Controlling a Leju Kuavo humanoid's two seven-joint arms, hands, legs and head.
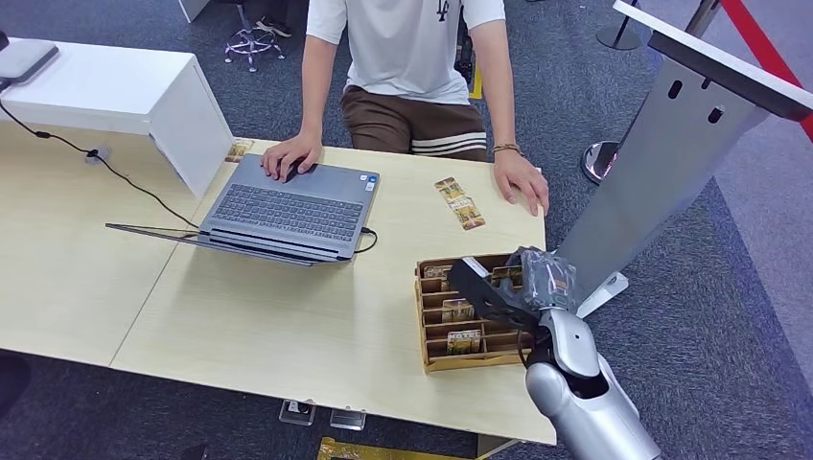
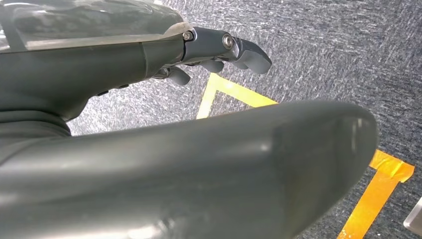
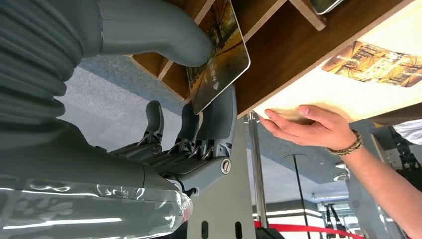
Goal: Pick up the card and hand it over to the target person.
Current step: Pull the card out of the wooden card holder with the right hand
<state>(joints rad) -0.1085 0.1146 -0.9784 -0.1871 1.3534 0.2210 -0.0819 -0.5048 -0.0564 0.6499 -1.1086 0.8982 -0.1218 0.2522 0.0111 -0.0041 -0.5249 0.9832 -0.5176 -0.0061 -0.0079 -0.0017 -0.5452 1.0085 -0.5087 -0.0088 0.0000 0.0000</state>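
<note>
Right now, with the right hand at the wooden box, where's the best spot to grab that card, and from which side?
Take the card by its free edge standing clear of the wooden box, thumb on one face, fingers on the other, as the right hand sits now. It stands on edge in a slot, so lifting out the open top looks best.

Laptop (image 1: 292, 206) on table (image 1: 288, 326), card rack (image 1: 460, 321) to its right near the table's corner; two cards (image 1: 460, 203) lie between rack and person (image 1: 407, 57) behind the table.

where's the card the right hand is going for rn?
Right wrist view: the card sits in the wooden card box, pinched between the right hand thumb and fingers. Head view: that box is at the table's near right corner.
</note>
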